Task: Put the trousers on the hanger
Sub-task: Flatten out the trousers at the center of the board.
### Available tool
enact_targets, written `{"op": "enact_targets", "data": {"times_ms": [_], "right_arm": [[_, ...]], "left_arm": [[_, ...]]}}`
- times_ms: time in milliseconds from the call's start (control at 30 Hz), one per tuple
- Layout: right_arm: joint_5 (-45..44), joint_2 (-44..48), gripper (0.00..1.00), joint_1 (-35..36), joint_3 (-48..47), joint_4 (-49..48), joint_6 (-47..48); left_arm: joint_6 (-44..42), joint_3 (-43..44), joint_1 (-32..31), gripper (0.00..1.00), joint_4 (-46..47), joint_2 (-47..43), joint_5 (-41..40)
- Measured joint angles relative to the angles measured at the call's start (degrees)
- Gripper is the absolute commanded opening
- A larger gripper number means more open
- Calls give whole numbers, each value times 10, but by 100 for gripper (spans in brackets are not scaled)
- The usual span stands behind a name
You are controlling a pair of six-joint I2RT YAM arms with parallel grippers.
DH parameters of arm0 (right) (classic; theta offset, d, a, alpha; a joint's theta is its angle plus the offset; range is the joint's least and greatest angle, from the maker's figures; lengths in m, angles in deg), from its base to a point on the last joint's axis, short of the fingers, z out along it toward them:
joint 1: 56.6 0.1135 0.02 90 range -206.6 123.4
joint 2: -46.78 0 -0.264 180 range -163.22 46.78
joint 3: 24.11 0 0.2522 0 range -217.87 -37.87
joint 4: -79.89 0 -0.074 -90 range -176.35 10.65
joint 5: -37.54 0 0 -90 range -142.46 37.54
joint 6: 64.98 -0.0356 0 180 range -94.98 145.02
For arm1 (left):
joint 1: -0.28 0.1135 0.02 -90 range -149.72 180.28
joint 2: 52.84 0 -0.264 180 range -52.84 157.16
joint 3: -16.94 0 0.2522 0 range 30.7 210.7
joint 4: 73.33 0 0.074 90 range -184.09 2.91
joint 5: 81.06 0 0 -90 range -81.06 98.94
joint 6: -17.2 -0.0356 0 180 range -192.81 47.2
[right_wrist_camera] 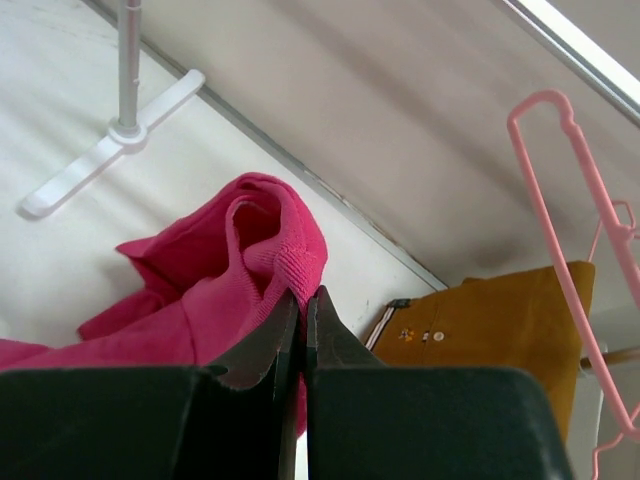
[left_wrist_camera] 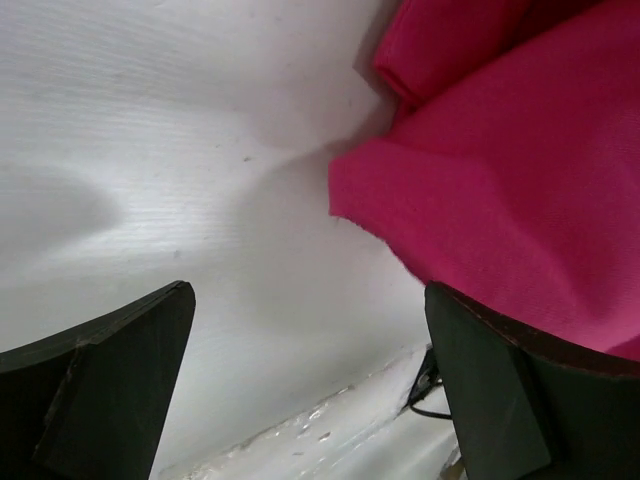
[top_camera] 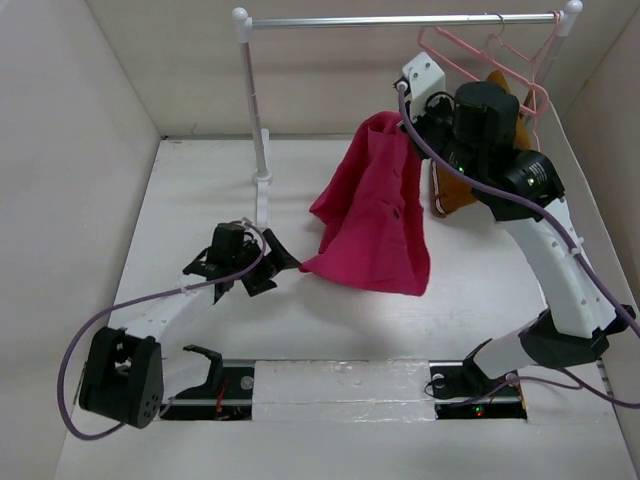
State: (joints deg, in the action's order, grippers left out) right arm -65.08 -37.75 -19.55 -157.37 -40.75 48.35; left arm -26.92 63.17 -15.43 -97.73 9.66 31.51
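Where trousers (top_camera: 375,205) are: top end up off table (top_camera: 200,200), below rail (top_camera: 400,20), rest draped down in a wide fold toward centre. Low hem at or just over table surface; contact not clear.
R gripper (right_wrist_camera: 303,295): jaws all but closed, thin slit only, clamped on a bunched ribbed edge of trousers at their highest pt. Cloth folds over fingertips in R wrist cam.
R arm: reaches up and to rear, wrist just left of hangers in top cam.
Hanger (right_wrist_camera: 538,95): pale pink, hooked on rail at R end w/ others alike. In R wrist cam it sits right of grip pt, apart from trousers. No cloth on it.
Mustard garment (top_camera: 455,190): hangs below the hangers, partly behind R arm, just right of trousers.
L gripper (left_wrist_camera: 310,300): jaws spread wide, nothing between them. Low over table, just left of trousers' low hem.
L finger nearest cloth (left_wrist_camera: 500,390): pink hem lies right behind it in L wrist cam; touching or not, can't tell.
Rail stand: white post and foot (right_wrist_camera: 110,150) on table, left of trousers, well apart from R grip pt.
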Motion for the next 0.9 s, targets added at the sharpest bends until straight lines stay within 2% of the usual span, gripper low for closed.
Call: {"op": "enact_targets", "data": {"times_ms": [100, 200, 433, 567, 733, 767, 800, 833, 867, 900], "right_arm": [[10, 8, 0, -8, 9, 9, -4], [23, 15, 0, -7, 27, 11, -7], [40, 17, 0, 9, 61, 11, -13], [52, 16, 0, 25, 75, 6, -21], [56, 15, 0, 43, 75, 5, -24], [56, 15, 0, 43, 75, 5, -24], [56, 15, 0, 44, 75, 5, -24], [56, 15, 0, 44, 75, 5, -24], [56, 15, 0, 44, 75, 5, -25], [56, 16, 0, 44, 75, 5, -26]], "left_arm": [[41, -24, -21, 99, 82, 42, 16], [75, -59, -23, 99, 130, 47, 17], [143, -85, -35, 99, 227, -22, 18], [166, -54, -119, 99, 292, 86, 23], [166, 15, -188, 99, 280, 244, 6], [166, 30, -193, 95, 275, 259, 4], [164, 50, -197, 80, 270, 273, -4], [160, 72, -201, 36, 263, 289, -17], [157, 92, -205, 7, 255, 306, -29], [151, 109, -207, 0, 249, 323, -43]]}}
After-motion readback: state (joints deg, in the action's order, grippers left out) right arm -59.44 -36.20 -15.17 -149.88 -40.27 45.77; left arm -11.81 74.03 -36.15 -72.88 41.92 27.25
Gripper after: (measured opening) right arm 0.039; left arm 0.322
